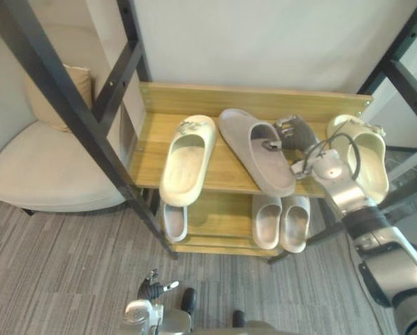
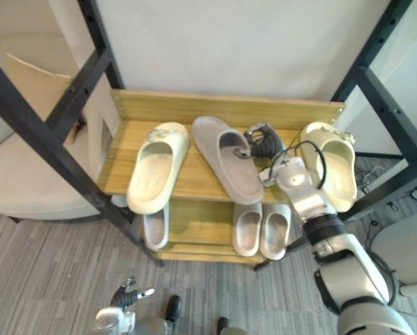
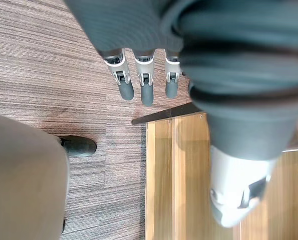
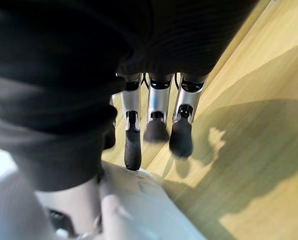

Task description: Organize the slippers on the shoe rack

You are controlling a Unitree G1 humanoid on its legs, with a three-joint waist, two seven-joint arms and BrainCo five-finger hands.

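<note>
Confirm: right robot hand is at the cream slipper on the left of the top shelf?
No. The right robot hand is at the grey slipper in the middle of the top shelf, as the left eye view shows; the cream slipper on the left lies untouched.

2 cream slippers, 4 grey slippers, 1 wooden shoe rack, 1 pale armchair, 1 cushion.

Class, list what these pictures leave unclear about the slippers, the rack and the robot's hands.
- The single slipper on the lower shelf: in the eye views, mostly hidden under the top shelf.
- The lower grey pair: far ends hidden by the same shelf.
- The right hand at the grey slipper: grip unclear, too small in the eye views and blocked by its dark cover in the right wrist view.
- The right cream slipper: partly behind the right arm.
</note>
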